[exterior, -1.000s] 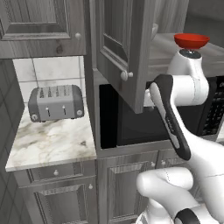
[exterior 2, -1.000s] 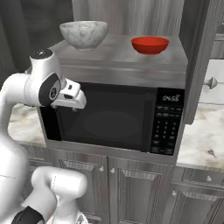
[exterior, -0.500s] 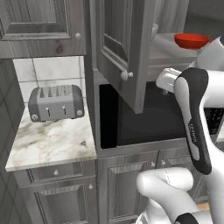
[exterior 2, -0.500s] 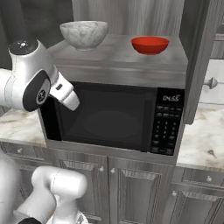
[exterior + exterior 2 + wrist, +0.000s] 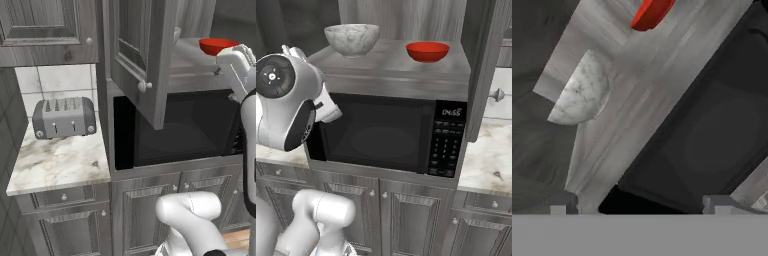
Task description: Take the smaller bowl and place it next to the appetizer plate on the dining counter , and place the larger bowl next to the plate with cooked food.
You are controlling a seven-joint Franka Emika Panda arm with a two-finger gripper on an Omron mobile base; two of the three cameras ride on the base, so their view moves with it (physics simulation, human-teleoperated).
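Atop the microwave point(image 5: 391, 135), smaller bowl point(image 5: 652, 14) and larger bowl point(image 5: 582, 95) lie seemingly beyond the spread claw point(image 5: 639, 204).

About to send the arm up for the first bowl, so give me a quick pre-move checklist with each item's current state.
1. Gripper open and holding nothing: ok.
2. Red smaller bowl upright on the shelf above the microwave: ok.
3. Grey larger bowl stands apart from the red one: ok.
4. Open cabinet door out of the arm's path: cannot tell.
5. Gripper lined up over the red bowl: not ok, it sits off toward one edge of the hand view.
6. Dining counter and plates ready: cannot tell.
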